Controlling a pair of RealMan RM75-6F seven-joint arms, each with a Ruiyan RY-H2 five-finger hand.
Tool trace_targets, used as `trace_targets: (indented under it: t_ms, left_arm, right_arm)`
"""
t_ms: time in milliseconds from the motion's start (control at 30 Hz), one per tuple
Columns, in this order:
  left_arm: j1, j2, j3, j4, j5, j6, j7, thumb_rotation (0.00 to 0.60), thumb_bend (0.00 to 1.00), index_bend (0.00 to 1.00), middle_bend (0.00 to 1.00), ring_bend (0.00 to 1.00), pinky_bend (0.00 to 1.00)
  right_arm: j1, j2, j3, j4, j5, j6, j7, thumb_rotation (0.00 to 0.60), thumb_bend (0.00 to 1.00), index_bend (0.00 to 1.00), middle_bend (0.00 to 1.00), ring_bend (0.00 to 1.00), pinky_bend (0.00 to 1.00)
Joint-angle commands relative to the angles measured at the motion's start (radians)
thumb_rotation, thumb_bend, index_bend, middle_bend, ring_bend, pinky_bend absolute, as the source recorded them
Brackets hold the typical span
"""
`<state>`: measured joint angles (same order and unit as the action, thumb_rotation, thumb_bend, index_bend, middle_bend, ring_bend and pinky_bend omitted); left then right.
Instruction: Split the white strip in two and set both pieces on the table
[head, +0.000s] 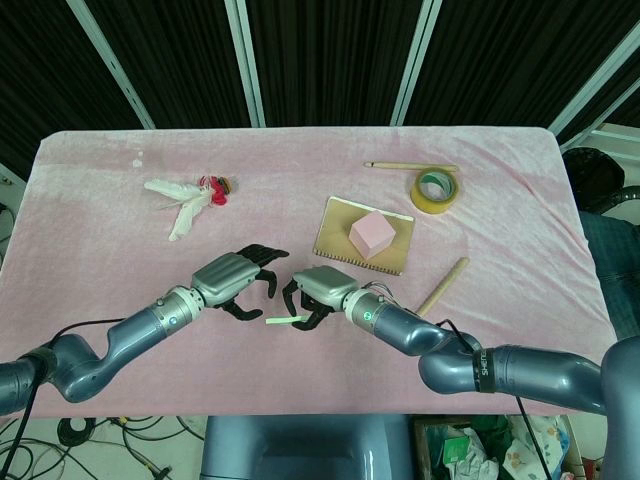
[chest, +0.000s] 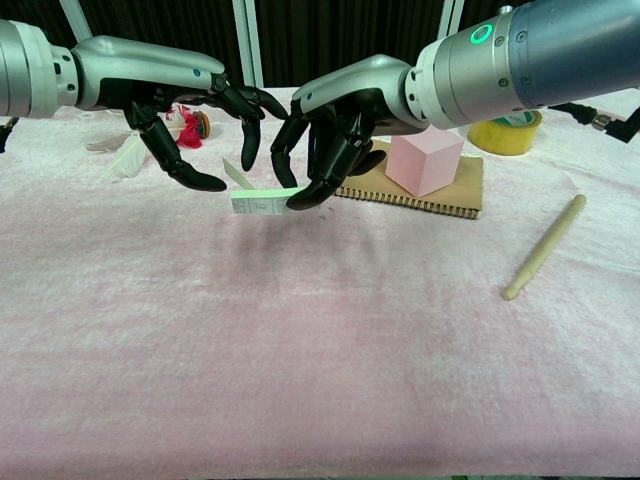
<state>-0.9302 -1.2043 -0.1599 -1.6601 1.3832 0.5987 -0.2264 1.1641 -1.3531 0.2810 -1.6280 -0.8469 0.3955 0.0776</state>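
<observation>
Chest view shows us the pink counter (chest: 300, 350), then our right hand (chest: 335, 135) pinching one end of the white strip (chest: 262, 201) above it, and our left hand (chest: 190, 120) spread and holding nothing beside the free end. We judge a poor left grip could let the strip slip rather than tear.

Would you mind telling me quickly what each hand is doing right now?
Left hand: open, fingers spread, holding nothing, beside the strip.
Right hand: pinching one end of the strip.
</observation>
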Motion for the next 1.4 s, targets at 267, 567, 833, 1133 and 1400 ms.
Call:
trace_targets:
  t_ms: [267,567,833,1133,1400]
  left_arm:
    - [-0.005,-0.002,-0.001,-0.001,-0.004,0.014,-0.001,0.6,0.31,0.48,0.04,0.0,0.0]
    - [-0.014,-0.01,-0.001,0.01,-0.012,0.016,-0.002,0.6,0.31,0.49,0.05,0.0,0.0]
    - [-0.019,-0.011,0.004,0.008,-0.015,0.018,0.007,0.6,0.34,0.5,0.05,0.0,0.0]
    - [-0.028,-0.029,0.003,0.019,-0.035,0.018,0.02,0.6,0.36,0.57,0.1,0.0,0.0]
    - [-0.032,-0.047,0.001,0.026,-0.046,0.027,0.029,0.6,0.45,0.66,0.17,0.0,0.0]
  right_arm:
    - [0.006,0.006,-0.007,-0.002,-0.009,0.002,0.022,0.6,0.49,0.71,1.0,1.0,0.94]
    - [0.007,0.021,-0.008,0.013,-0.021,-0.023,0.054,0.6,0.49,0.71,1.0,1.0,0.94]
    - [0.002,0.027,-0.001,0.004,-0.04,-0.027,0.08,0.6,0.49,0.71,1.0,1.0,0.94]
    - [-0.002,0.034,0.002,-0.002,-0.061,-0.035,0.105,0.6,0.49,0.71,1.0,1.0,0.94]
    - [-0.004,0.035,-0.001,0.002,-0.078,-0.048,0.12,0.6,0.49,0.71,1.0,1.0,0.94]
